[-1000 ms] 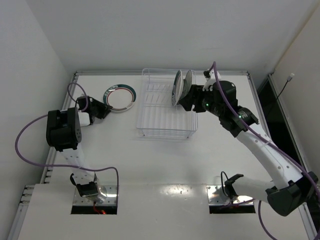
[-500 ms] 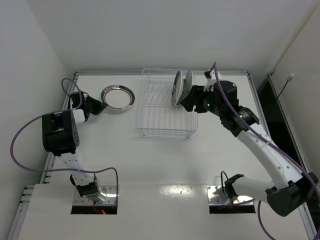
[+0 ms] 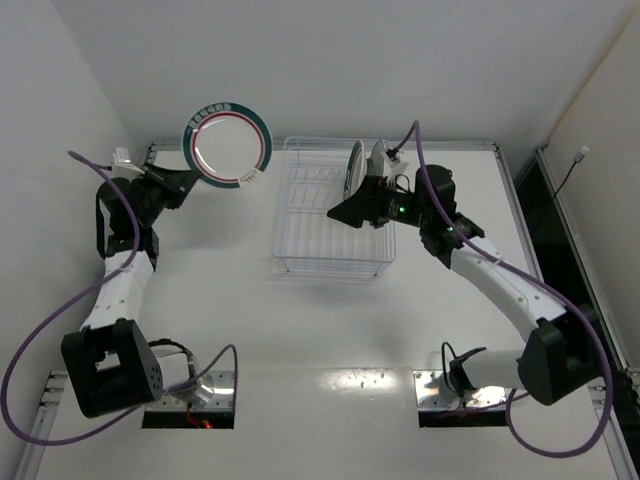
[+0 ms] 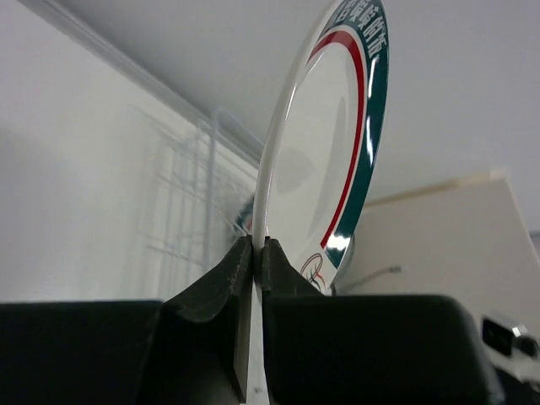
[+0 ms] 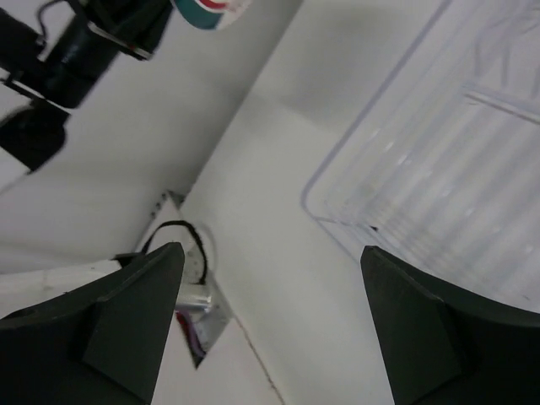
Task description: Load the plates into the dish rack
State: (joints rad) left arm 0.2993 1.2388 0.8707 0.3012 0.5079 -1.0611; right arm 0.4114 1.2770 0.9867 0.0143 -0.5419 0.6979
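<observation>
While the left fingers [image 4: 248,258] are pinched tight on the lower rim of the teal-rimmed plate [image 4: 333,143], that plate rises almost on edge above them, its red ring and teal border turned to the right of the wrist view. Seen from above, the left fingers [image 3: 190,176] hold the same plate [image 3: 227,144] up off the surface [image 3: 250,290] near the far left corner, its face tipped toward the overhead camera, to the left of the dish rack [image 3: 330,225]. The rack sits on the surface at the far middle, and two more plates [image 3: 355,172] stand on edge side by side at its far right end. The right fingers [image 3: 338,211] hang over the right half of the rack, just in front of those standing plates. In the right wrist view the right fingers [image 5: 270,253] are spread wide with nothing between them, and the clear ribbed rack [image 5: 439,143] lies below and to the right.
</observation>
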